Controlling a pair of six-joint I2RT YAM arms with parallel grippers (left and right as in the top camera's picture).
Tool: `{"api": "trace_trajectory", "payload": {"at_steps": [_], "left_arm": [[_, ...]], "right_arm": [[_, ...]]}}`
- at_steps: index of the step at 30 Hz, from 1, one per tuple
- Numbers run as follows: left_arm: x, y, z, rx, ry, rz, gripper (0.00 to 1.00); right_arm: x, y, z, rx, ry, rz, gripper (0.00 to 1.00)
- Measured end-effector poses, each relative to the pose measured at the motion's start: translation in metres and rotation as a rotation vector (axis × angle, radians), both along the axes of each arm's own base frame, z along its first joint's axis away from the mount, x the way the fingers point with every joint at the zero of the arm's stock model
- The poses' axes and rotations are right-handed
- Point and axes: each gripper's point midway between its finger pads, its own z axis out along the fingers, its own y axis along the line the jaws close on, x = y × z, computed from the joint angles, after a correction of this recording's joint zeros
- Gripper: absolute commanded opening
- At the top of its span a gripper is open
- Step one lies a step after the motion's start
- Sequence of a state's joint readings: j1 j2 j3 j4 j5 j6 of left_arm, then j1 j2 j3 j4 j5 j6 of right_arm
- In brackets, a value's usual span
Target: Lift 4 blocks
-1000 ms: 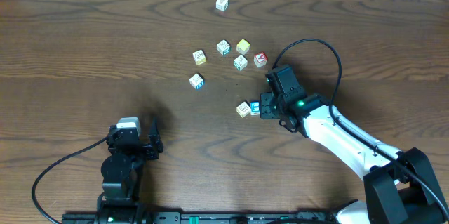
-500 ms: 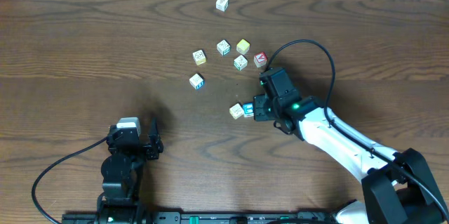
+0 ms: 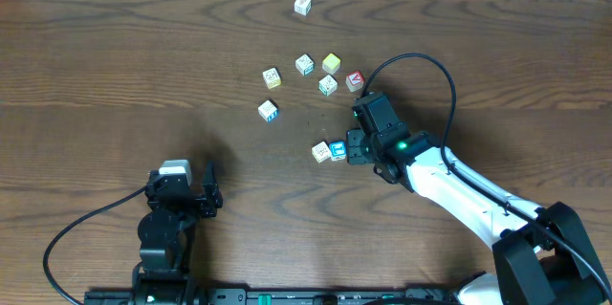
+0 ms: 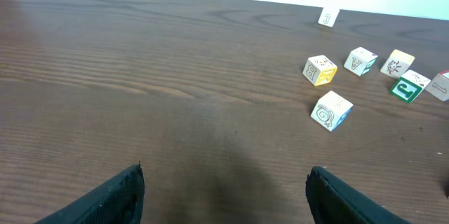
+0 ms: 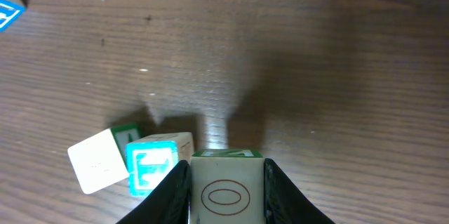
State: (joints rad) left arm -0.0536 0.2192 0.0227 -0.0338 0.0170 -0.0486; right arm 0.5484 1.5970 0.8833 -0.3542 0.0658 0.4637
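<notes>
Right wrist: right gripper (image 5: 226,176) clamps block (image 5: 226,197) printed with red oval.

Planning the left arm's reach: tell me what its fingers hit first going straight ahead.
Nothing, it seems: ahead of the left gripper lies bare table to its far edge; the blocks sit to the right.

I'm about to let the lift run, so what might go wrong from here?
The right gripper pinches the oval-printed block right beside the blue-printed block and a cream block. The nearer finger may snag or drag those neighbours on rising. The held block seems to sit near the fingertips, so it might slip or twist out.
</notes>
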Motion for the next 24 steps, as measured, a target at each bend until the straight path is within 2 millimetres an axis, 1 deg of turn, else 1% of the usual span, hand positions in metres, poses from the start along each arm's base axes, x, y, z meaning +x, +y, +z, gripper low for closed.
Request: {"api": "trace_trajectory", "payload": {"at_steps": [5,12,14,16,19,24], "left_arm": [[0.000,0.000,0.000,0.000,0.000,0.000,0.74],[0.000,0.000,0.000,0.000,0.000,0.000,0.74],[0.000,0.000,0.000,0.000,0.000,0.000,0.74],[0.000,0.000,0.000,0.000,0.000,0.000,0.74],[0.000,0.000,0.000,0.000,0.000,0.000,0.74],[0.000,0.000,0.000,0.000,0.000,0.000,0.75]], "right_arm": [[0.002,-0.003,0.000,-0.016,-0.009,-0.010,0.28],[0.000,-0.002,-0.002,-0.014,0.001,-0.006,0.26],[0.000,-0.003,-0.006,-0.019,0.011,-0.005,0.26],[-0.002,-0.003,-0.014,-0.030,0.031,-0.005,0.24],[-0.002,-0.003,-0.026,-0.041,0.051,-0.004,0.24],[0.004,0.001,-0.027,-0.030,0.031,-0.004,0.25]]}}
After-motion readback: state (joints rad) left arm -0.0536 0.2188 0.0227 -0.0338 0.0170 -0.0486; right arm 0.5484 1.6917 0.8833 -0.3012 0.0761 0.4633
